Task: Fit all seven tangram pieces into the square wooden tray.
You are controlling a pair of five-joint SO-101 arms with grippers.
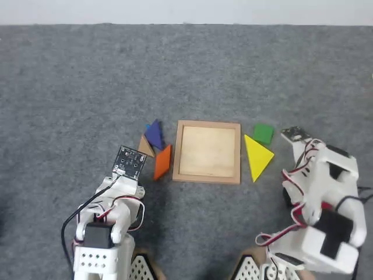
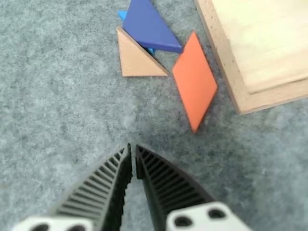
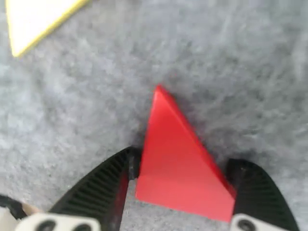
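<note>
The bench has a grey, carpet-like top with a short, mottled, fuzzy nap, which shows close up in both wrist views. It runs to the left, right and near edges of the high view. Along its far edge lies a plain pale strip, meeting the grey in a straight line.

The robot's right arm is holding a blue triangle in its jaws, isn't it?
Not blue. The right arm holds a red triangle in its jaws, as the right wrist view shows.
</note>
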